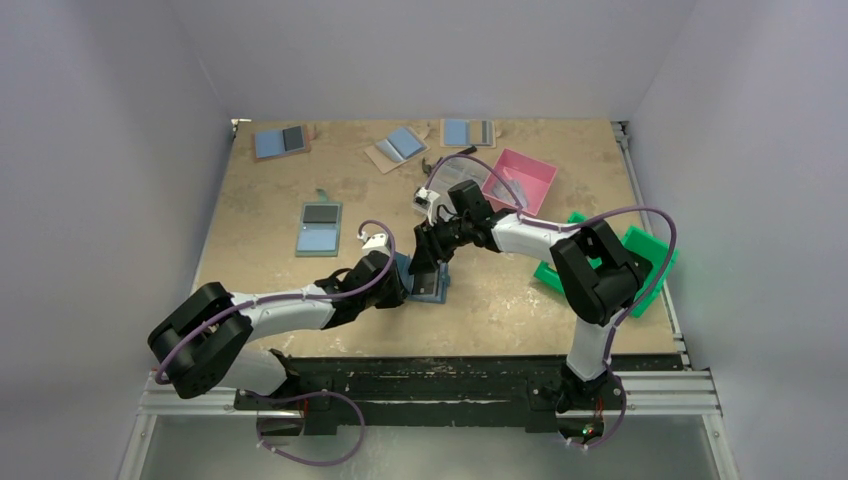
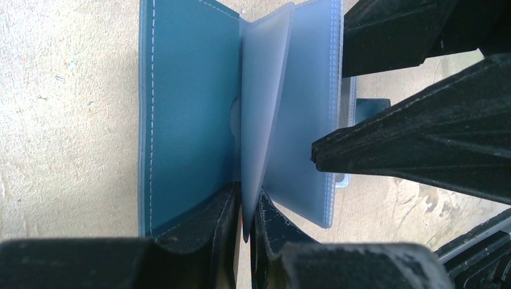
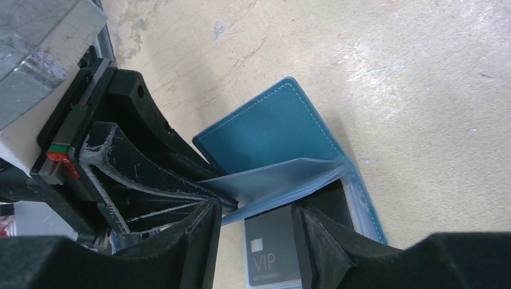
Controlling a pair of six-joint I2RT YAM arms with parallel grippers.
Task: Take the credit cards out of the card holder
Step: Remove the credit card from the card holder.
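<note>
With my left gripper (image 2: 247,201) clamped on a clear sleeve (image 2: 265,90) of the card holder (image 3: 271,126) and my right gripper (image 3: 256,212) standing apart astride the VIP card (image 3: 271,256) at bottom centre, closing askew could snag plastic instead.

Top camera: fixed high on the near side, looks down and forward over the whole table (image 1: 520,310) from far off.
Left wrist camera: low and very close, looks along the fold of the open card holder (image 2: 187,120), which fills most of the frame.
Right wrist camera: close, looks steeply down on the card holder.
All three views share the card holder, at mid-width by the table's near edge.
</note>
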